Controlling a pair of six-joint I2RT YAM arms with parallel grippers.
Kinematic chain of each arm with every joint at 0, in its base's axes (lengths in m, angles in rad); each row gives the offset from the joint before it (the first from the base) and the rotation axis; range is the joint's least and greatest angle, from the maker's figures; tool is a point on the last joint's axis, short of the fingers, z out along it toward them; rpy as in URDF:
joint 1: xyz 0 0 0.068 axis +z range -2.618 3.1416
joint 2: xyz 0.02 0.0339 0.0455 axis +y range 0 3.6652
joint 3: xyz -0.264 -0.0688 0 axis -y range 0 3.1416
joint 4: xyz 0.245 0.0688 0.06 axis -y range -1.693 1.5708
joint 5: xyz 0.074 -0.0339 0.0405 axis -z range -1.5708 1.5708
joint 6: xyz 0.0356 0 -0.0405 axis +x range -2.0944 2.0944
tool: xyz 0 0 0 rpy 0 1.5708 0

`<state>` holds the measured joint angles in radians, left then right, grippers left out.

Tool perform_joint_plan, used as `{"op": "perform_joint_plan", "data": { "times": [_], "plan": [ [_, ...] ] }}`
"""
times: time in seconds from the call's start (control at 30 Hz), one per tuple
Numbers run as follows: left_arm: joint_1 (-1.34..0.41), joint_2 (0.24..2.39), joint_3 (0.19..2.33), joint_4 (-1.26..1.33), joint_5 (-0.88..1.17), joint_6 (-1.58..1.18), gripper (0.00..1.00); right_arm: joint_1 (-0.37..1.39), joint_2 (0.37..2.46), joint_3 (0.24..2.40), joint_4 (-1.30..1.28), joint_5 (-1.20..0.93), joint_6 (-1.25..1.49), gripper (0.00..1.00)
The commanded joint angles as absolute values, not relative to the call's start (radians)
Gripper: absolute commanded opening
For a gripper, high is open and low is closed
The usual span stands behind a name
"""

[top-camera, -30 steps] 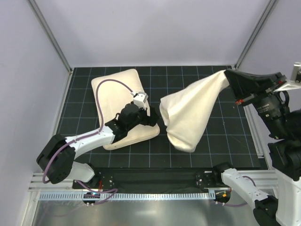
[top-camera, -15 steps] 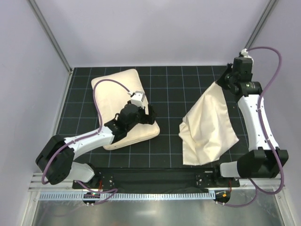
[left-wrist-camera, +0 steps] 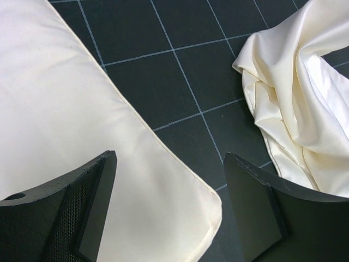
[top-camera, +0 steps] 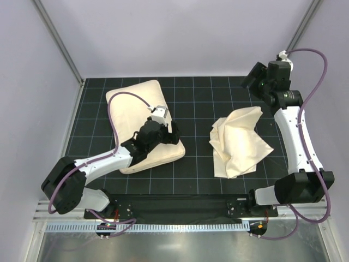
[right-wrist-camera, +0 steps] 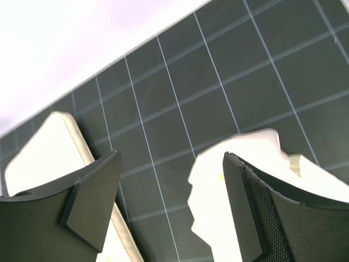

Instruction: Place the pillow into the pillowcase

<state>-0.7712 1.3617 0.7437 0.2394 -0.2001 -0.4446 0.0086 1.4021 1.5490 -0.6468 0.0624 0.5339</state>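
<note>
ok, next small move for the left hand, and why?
Probably lower the left hand and close on the near corner of the pillow: its open jaws straddle that corner. The pillowcase lies crumpled nearby, and the right hand is open, holding nothing.

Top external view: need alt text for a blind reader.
A cream pillow lies left on a black gridded mat, a crumpled pillowcase right. The left gripper is open over the pillow's near corner; the right gripper is open, empty, beyond the pillowcase.

The top camera looks steeply down from above; the left wrist camera sits close and low, the right one higher, both sharing the pillow (top-camera: pixel 131 114) and pillowcase (top-camera: pixel 240 142).
</note>
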Motion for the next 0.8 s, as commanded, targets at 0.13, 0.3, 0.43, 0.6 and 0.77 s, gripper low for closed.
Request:
{"op": "perform_joint_plan", "data": {
  "times": [0.13, 0.3, 0.43, 0.6, 0.77],
  "plan": [
    [-0.772, 1.359, 0.77, 0.252, -0.215, -0.448, 0.84, 0.034, 1.172, 1.183, -0.698, 0.178, 0.595, 0.85],
    [-0.77, 1.368, 0.772, 0.259, -0.181, -0.449, 0.84, 0.034, 0.929, 0.93, -0.805, 0.296, 0.8, 0.92],
    [-0.77, 1.367, 0.775, 0.262, -0.172, -0.453, 0.84, 0.035, 0.809, 0.816, -0.856, 0.302, 0.864, 0.96],
    [-0.77, 1.365, 0.775, 0.262, -0.153, -0.459, 0.84, 0.034, 0.799, 0.713, -0.824, 0.224, 0.907, 0.96],
    [-0.77, 1.367, 0.776, 0.262, -0.152, -0.462, 0.84, 0.122, 0.844, 0.594, -0.732, 0.15, 0.997, 0.92]
  ]
}}
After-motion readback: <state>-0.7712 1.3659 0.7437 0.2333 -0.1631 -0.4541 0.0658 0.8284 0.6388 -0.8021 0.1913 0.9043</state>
